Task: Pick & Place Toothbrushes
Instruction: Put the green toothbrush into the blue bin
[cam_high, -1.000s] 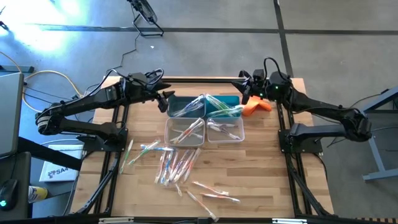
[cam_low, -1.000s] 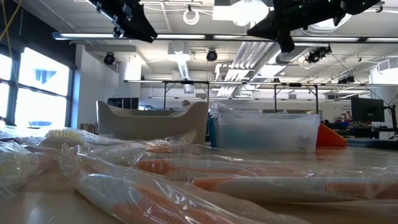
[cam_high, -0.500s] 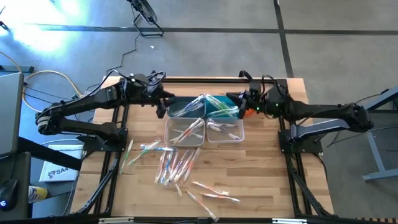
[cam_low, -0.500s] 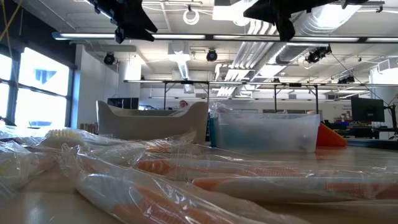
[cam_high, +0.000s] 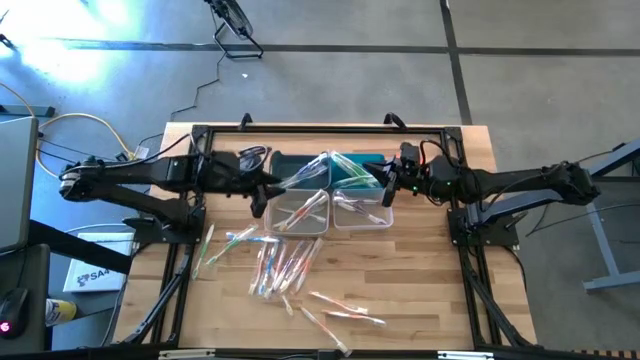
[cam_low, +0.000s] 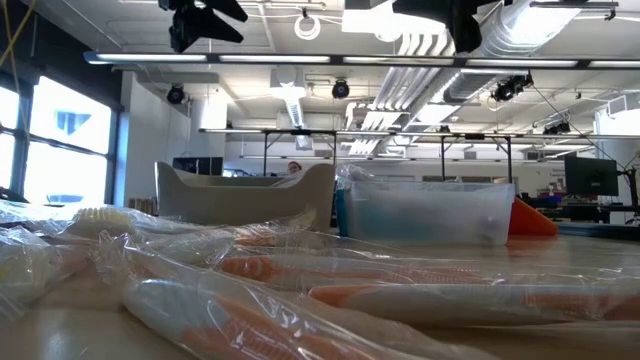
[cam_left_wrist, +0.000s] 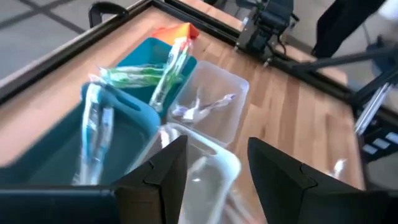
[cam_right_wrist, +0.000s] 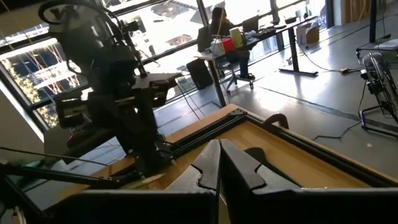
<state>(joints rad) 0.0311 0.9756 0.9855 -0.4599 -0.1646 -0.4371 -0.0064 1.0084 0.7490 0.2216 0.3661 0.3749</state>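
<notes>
Toothbrushes (cam_high: 285, 265): loose pile on table (cam_high: 420, 290) in front of bins, more inside teal bin (cam_high: 300, 170) and two clear bins (cam_high: 297, 211). Left end effector (cam_high: 262, 190) above corner between teal bin and left clear bin, fingers spread, empty. Right end effector (cam_high: 385, 187) above right teal bin, fingers pressed together, empty.

Two dark arms, left gripper (cam_high: 262, 190) and right gripper (cam_high: 383, 186). Four bins: two teal bins (cam_high: 285, 163) side by side at 12 o'clock, two clear bins (cam_high: 296, 229) just below them. One orange cloth (cam_left_wrist: 176, 30), seen in the left wrist view. Toothbrushes (cam_high: 285, 265): too many and too overlapped to count exactly, several in the bins, a dozen-plus loose toward 6 o'clock. One person seated at a desk in the room, in the right wrist view.
</notes>
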